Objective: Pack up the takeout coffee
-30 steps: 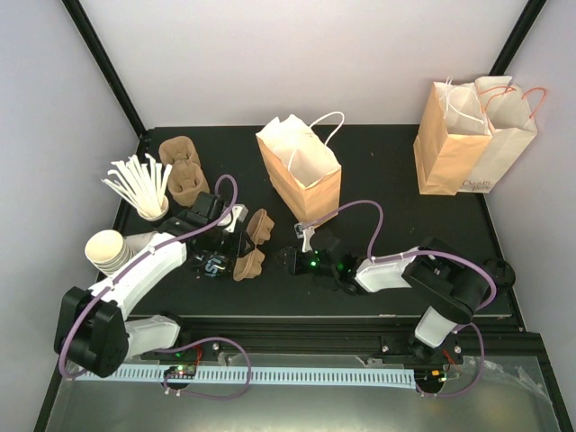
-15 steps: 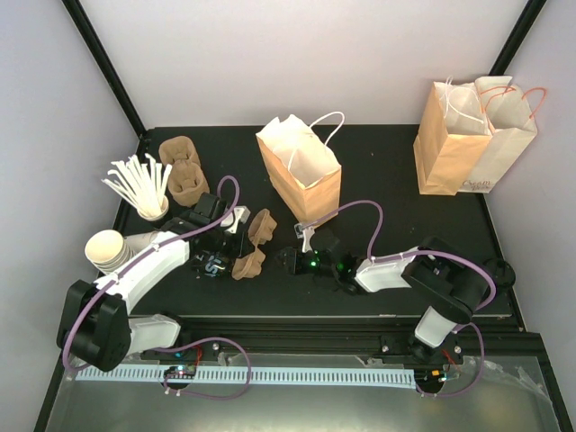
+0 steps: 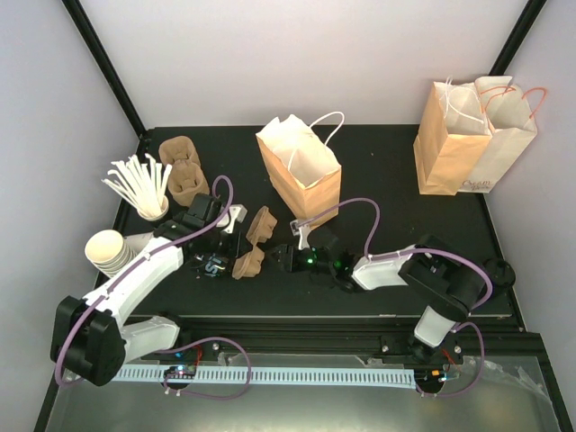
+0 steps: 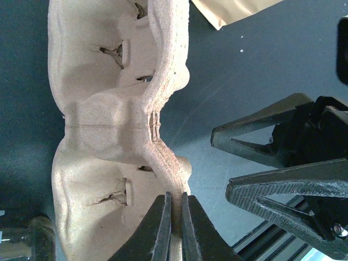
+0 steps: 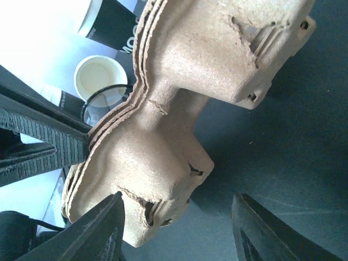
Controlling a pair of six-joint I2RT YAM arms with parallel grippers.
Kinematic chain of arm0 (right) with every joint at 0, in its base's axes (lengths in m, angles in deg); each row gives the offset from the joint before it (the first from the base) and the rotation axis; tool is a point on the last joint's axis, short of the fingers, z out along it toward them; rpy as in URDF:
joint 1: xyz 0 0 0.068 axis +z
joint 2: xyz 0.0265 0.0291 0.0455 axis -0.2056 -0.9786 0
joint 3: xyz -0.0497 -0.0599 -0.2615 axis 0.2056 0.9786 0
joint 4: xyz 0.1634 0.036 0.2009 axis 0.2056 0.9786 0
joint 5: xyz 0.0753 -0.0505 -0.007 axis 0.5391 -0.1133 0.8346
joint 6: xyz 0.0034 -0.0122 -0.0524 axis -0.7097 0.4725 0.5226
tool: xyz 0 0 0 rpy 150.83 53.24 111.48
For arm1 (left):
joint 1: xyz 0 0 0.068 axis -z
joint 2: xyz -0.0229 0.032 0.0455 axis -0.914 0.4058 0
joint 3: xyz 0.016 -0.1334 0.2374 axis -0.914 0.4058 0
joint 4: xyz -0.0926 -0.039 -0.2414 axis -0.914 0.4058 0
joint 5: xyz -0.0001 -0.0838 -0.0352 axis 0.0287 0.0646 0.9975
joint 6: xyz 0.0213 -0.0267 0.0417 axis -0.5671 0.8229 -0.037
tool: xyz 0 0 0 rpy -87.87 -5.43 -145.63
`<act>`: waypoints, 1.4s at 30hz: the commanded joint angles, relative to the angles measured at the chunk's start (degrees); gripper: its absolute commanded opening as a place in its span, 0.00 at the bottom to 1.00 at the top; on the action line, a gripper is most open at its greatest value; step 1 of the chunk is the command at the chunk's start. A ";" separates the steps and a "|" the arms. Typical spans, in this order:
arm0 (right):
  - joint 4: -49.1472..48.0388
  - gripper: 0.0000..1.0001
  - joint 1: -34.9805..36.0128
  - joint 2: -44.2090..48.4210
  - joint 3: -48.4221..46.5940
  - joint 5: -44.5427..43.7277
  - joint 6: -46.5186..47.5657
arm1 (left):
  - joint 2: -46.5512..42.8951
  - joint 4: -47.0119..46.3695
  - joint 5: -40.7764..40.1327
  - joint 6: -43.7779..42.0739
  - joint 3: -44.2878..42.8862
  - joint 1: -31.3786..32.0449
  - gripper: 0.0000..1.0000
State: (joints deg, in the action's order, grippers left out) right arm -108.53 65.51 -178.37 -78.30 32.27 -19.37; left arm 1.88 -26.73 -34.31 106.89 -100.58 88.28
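Right end effector (image 5: 178, 198) released, jaws spread beside one end of the brown moulded-pulp cup carrier (image 4: 103, 119); left end effector (image 4: 175, 197) clenched on its rim. They are readying the carrier, I judge. The takeout coffee (image 3: 212, 265), a clear plastic cup, sits just beside it, not yet loaded — the next move calls for seating it in a well.

Showing the takeout coffee (image 3: 212, 266) as a small clear plastic cup with white lettering. Resting on the table (image 3: 387, 180) left of centre, nearer the front edge than the back. Being partly covered from above, leaving lid and tilt unclear.
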 commanded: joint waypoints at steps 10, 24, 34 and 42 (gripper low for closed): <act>-6.00 0.85 2.15 -2.11 -1.43 1.93 1.06 | -2.05 -5.42 5.74 4.15 1.77 0.28 0.04; -4.53 1.00 3.48 -5.50 -3.57 1.16 1.82 | -0.26 -9.87 9.62 6.61 4.17 0.27 0.05; -2.49 0.89 3.48 -5.20 -1.98 -0.73 1.42 | -0.06 -9.52 8.94 6.34 3.72 0.28 0.05; -7.01 0.87 3.43 -4.22 2.87 -1.59 -0.05 | 0.44 -7.82 7.89 5.11 2.58 0.28 0.05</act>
State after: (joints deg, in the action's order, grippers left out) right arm -115.43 68.92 -182.65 -78.26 33.13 -18.63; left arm 1.99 -34.31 -27.21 112.68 -95.79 88.58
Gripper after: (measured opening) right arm 0.875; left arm 0.059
